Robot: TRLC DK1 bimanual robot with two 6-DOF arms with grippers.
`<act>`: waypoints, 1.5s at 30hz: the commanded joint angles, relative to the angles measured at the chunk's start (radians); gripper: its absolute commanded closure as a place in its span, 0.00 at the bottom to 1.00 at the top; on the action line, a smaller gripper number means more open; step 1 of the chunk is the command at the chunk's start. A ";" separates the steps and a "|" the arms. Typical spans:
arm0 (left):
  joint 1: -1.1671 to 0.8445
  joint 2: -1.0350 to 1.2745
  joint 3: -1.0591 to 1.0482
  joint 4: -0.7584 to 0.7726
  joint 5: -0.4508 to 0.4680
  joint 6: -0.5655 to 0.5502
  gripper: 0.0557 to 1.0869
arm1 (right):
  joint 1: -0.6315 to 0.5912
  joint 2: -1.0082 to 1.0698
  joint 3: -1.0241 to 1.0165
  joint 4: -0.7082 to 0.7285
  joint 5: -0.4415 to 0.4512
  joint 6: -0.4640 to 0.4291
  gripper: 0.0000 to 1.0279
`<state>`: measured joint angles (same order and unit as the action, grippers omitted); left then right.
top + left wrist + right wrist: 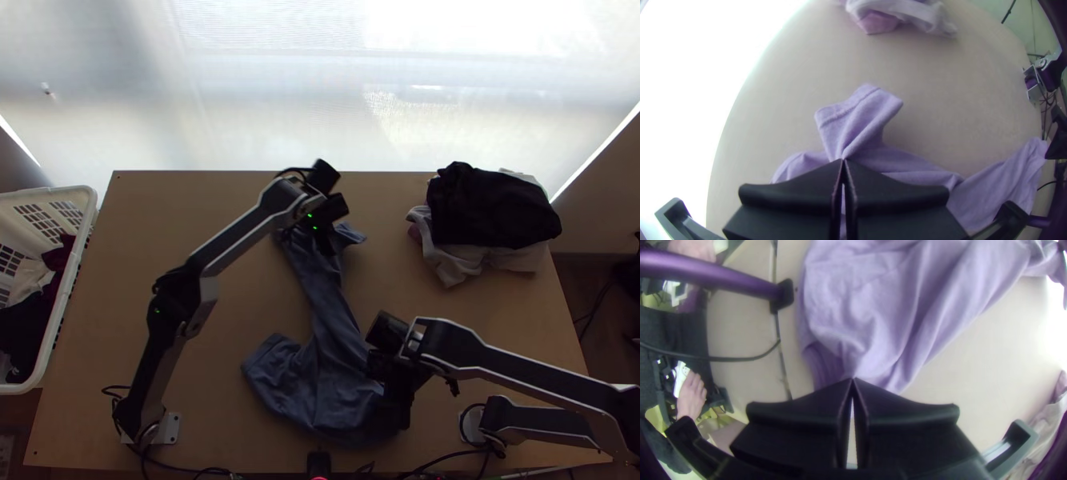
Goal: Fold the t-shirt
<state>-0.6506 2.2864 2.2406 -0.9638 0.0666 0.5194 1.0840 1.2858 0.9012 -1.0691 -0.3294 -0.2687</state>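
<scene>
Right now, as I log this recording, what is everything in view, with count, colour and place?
t-shirt: one, light purple, mid-table, bunched wide near the near edge, narrow towards the far edge
black garment: one, black, atop the far-right pile
lighter clothes: count unclear, mostly whitish, beneath it
table: one, light wood, centre
basket: one, white, at the table's left
clothes in the basket: count unclear, black, white, dark red
cables: several, black, near edge
arms: two, silver-grey and black, bases near left and near right
left gripper: one, black, shut on the shirt's far part
right gripper: one, black, shut above its near part
</scene>
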 commanded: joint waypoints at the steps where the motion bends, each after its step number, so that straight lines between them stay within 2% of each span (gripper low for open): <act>1: 0.086 -0.182 -0.056 -0.108 0.021 -0.001 0.97 | -0.076 -0.068 0.176 -0.088 0.009 -0.058 0.98; 6: 0.154 -0.309 -0.072 -0.184 0.021 0.047 0.97 | -0.079 -0.068 0.258 -0.144 0.033 -0.107 0.98; 9: 0.206 -0.390 -0.068 -0.208 0.021 0.064 0.97 | -0.136 -0.072 0.262 -0.153 0.067 -0.144 0.98; 18: 0.313 -0.590 -0.068 -0.300 0.021 0.083 0.97 | -0.466 -0.094 0.361 -0.153 0.082 -0.239 0.98; 23: 0.361 -0.660 -0.047 -0.303 0.021 0.070 0.97 | -0.716 -0.082 0.476 -0.129 0.087 -0.296 0.98; 29: 0.384 -0.714 -0.102 -0.360 0.024 0.068 0.97 | -0.946 -0.106 0.341 -0.144 0.115 -0.428 0.98; 33: 0.367 -0.725 -0.159 -0.360 0.039 0.076 0.97 | -0.977 -0.112 0.206 -0.127 0.199 -0.464 0.97; 34: 0.358 -0.725 -0.179 -0.357 0.041 0.079 0.97 | -0.977 -0.112 0.186 -0.117 0.199 -0.460 0.93; 36: 0.338 -0.723 -0.214 -0.345 0.041 0.082 0.97 | -0.961 -0.115 0.159 -0.089 0.199 -0.409 0.57; 37: 0.330 -0.722 -0.230 -0.339 0.041 0.082 0.97 | -0.935 -0.112 0.151 -0.088 0.199 -0.385 0.48; 39: 0.321 -0.720 -0.265 -0.325 0.041 0.083 0.97 | -0.880 -0.109 0.148 -0.084 0.199 -0.345 0.38; 42: 0.327 -0.720 -0.346 -0.291 0.041 0.110 0.97 | -0.785 -0.112 0.150 -0.084 0.199 -0.320 0.36; 45: 0.361 -0.720 -0.421 -0.248 0.041 0.140 0.97 | -0.723 -0.114 0.166 -0.084 0.199 -0.274 0.29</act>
<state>-0.3141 1.5703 1.9606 -1.2743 0.1043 0.6178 0.2466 1.1755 1.0809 -1.1633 -0.1402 -0.6174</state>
